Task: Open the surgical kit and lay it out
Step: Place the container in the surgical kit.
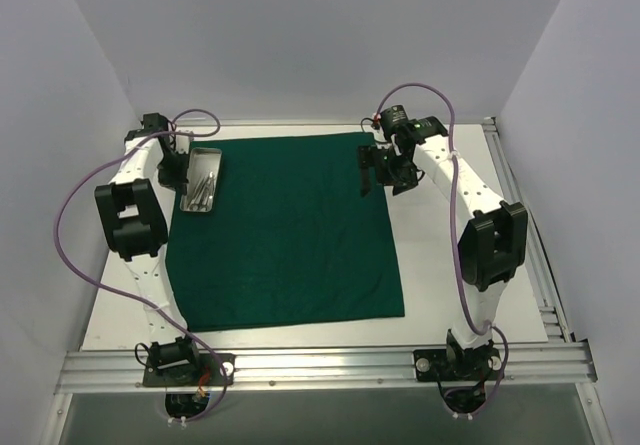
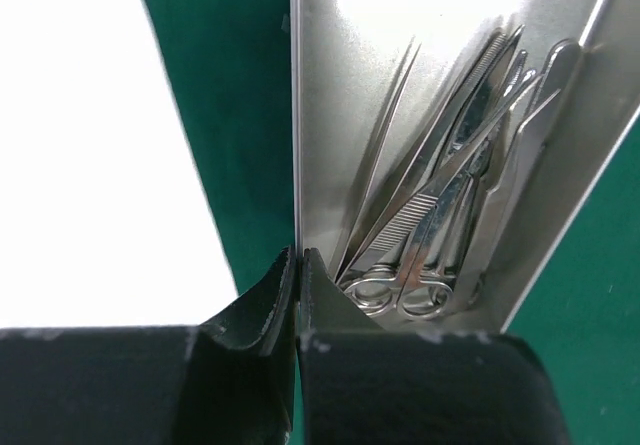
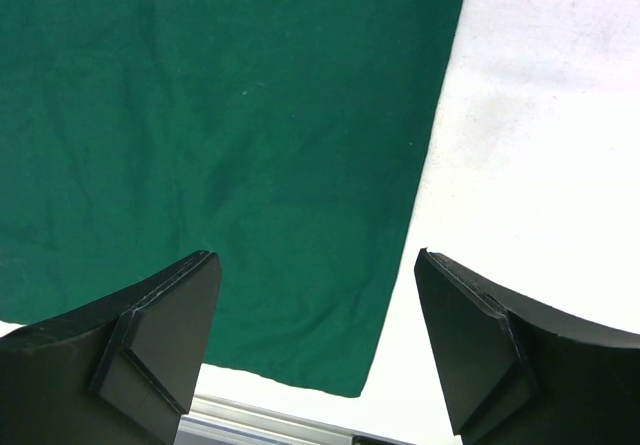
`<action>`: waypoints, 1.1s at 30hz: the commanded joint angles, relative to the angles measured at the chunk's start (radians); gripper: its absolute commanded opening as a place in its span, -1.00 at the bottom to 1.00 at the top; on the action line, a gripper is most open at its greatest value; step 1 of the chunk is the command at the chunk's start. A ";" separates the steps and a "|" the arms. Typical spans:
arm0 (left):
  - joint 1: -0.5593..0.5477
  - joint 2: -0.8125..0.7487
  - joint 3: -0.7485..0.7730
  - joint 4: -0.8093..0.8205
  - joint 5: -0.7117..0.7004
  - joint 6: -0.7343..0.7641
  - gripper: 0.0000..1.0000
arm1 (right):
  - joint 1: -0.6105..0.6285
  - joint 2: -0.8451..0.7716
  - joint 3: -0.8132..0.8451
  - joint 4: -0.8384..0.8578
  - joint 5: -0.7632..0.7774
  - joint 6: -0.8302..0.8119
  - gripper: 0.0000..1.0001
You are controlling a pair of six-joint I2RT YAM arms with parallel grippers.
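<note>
The dark green cloth [image 1: 290, 235] of the surgical kit lies spread flat on the white table. At its far left corner sits the shiny metal tray [image 1: 190, 197], with steel scissors, forceps and tweezers [image 1: 205, 183] piled inside. My left gripper [image 1: 180, 170] is shut on the tray's left wall; in the left wrist view the fingertips [image 2: 297, 257] pinch that thin wall [image 2: 296, 115], with the instruments [image 2: 450, 185] just to the right and the cloth [image 2: 220, 115] underneath. My right gripper [image 1: 372, 170] hangs open over the cloth's far right edge. Nothing is between its fingers [image 3: 315, 255], and the cloth [image 3: 220, 115] lies below.
White walls close in the table on the left, back and right. An aluminium rail [image 1: 320, 365] carrying both arm bases runs along the near edge, and a rail [image 3: 260, 420] also shows in the right wrist view. Bare white tabletop [image 1: 450, 295] flanks the cloth.
</note>
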 commanded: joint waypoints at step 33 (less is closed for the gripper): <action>-0.004 -0.095 -0.040 0.018 -0.072 -0.009 -0.33 | -0.003 0.001 0.002 -0.025 -0.029 -0.007 0.62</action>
